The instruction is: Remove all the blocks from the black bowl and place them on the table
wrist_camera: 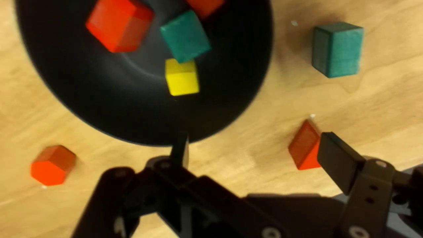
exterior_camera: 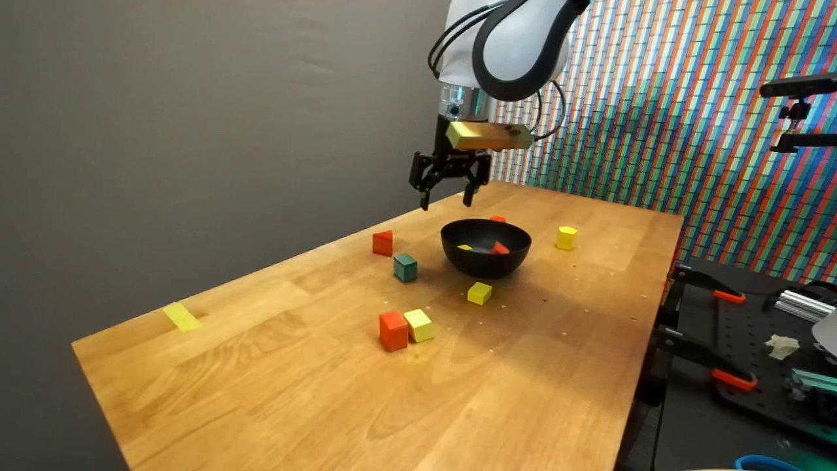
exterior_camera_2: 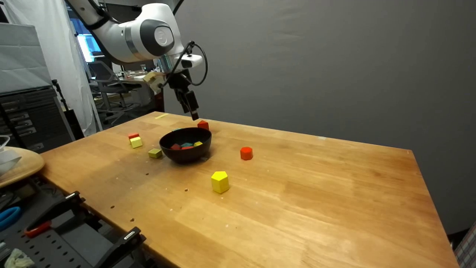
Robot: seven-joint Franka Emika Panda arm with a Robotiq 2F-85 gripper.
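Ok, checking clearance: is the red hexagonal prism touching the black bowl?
Apart: in the wrist view, tabletop shows between the red hexagonal prism and the black bowl.

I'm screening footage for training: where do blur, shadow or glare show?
In the wrist view, the blocks look soft-edged and the black bowl very dark inside; in an exterior view, a soft shadow dims the table; in an exterior view, a bright background patch looks washed out.

No text or number can be read; a pale clamp marking (exterior_camera_2: 130, 235), well below the gripper (exterior_camera: 446, 202), is illegible.
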